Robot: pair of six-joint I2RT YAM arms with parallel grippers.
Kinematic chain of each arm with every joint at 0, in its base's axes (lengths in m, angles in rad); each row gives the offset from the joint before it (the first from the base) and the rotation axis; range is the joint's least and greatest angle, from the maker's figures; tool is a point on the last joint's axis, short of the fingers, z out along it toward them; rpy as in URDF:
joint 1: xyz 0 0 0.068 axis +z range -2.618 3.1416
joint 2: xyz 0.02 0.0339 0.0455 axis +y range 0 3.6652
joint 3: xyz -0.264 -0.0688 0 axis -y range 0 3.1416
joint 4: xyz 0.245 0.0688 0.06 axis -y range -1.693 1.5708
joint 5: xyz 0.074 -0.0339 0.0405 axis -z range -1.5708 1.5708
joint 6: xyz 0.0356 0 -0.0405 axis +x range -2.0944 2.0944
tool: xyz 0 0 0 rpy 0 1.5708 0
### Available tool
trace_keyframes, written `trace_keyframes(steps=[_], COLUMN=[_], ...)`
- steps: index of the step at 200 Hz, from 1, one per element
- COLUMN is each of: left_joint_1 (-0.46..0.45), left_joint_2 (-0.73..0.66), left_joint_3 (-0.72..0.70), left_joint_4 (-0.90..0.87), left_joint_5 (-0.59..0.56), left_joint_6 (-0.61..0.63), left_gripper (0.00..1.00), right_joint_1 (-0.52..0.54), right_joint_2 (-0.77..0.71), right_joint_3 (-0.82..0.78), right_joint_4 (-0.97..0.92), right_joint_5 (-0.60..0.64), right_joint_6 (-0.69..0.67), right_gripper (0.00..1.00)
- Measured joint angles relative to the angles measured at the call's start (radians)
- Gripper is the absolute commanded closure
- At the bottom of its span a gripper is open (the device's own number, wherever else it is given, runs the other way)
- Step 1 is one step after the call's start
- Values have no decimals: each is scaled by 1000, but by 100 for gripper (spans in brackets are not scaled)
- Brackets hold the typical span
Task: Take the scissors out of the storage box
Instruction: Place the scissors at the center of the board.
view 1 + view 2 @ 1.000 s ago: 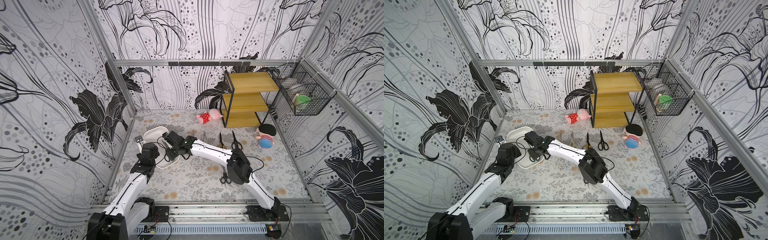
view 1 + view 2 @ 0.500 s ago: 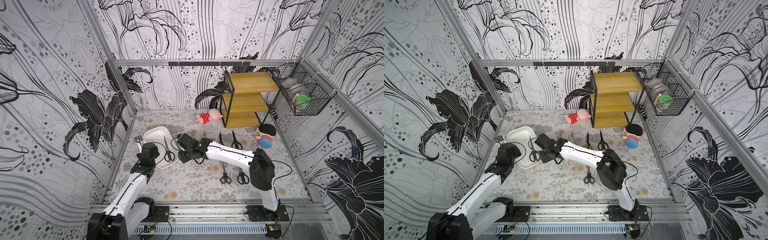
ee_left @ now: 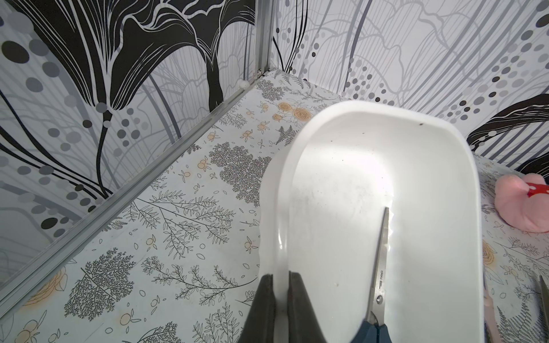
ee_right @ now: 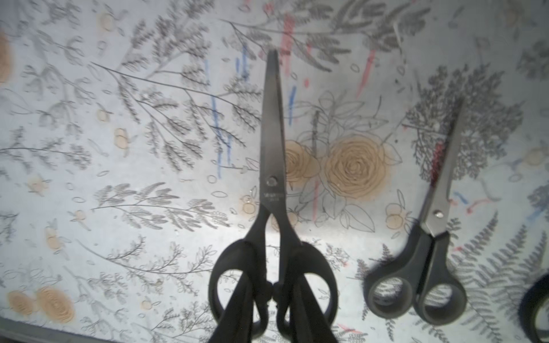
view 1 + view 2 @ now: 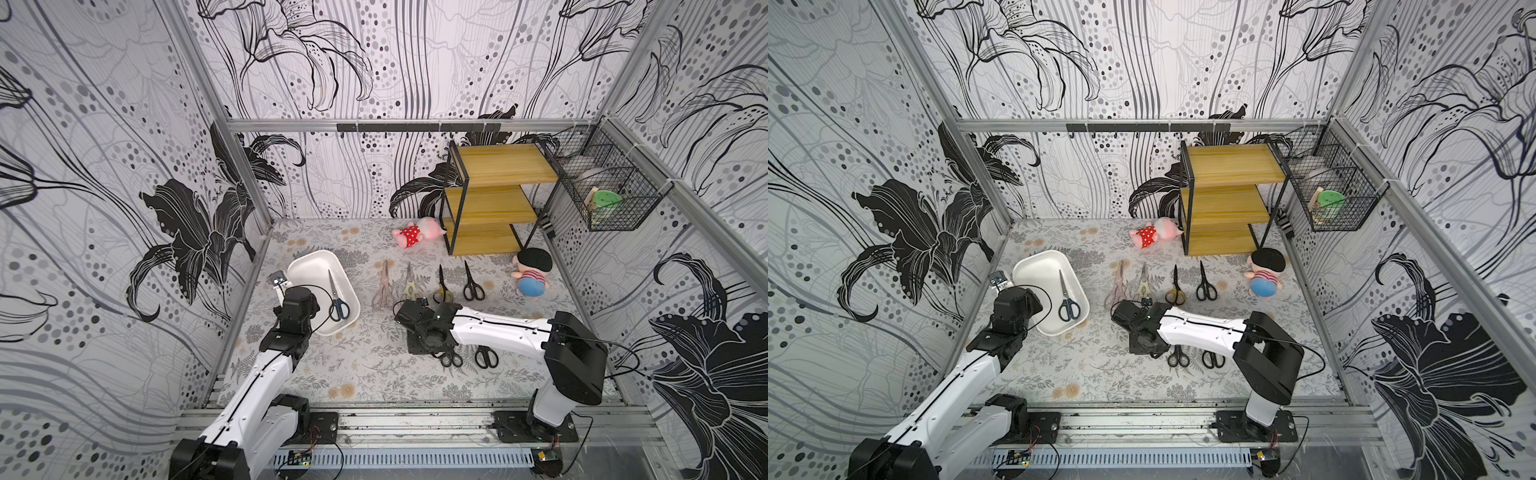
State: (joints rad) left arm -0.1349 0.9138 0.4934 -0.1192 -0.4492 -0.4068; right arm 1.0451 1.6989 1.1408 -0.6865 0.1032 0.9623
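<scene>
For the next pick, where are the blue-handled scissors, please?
Both top views show the blue-handled scissors inside the storage box, on the robot's left.

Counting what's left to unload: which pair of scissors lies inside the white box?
The dark-blue-handled pair, alone in the storage box; every other visible pair is outside it.

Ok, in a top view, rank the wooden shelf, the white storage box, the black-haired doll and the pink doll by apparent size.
1. wooden shelf
2. storage box
3. black-haired doll and pink doll: too alike to rank, and the pink one lies farther from the camera.
</scene>
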Motion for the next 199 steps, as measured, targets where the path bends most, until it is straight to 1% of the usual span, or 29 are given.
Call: trace_keyframes(steps=[32,52,69,88,100,155,169,199], left_joint_1=[0,0,0,0,0,0,0,0], left_joint_2=[0,-1,-5,-9,-10,-10,-10,-10], left_joint_3=[0,0,0,0,0,0,0,0], left_joint_4=[-10,-10,-10,-10,-10,-10,-10,-10], left_joint_5=[-3,-4,-4,-5,-5,-4,-4,-4], left_joint_6=[0,0,0,0,0,0,0,0], left_gripper=[100,100,100,100,100,100,100,100], right_joint_1=[0,0,0,0,0,0,0,0], right_joint_2=[20,69,116,146,146,149,149,149], right_joint_3=[-1,11,26,32,37,39,48,90], right_joint_4=[29,40,40,39,42,38,28,-1], right_joint_5=[-13,-23,-34,-36,-36,-35,-35,-30], right_joint_6=[25,24,24,22,21,21,21,19], right_gripper=[99,98,95,90,84,67,65,65])
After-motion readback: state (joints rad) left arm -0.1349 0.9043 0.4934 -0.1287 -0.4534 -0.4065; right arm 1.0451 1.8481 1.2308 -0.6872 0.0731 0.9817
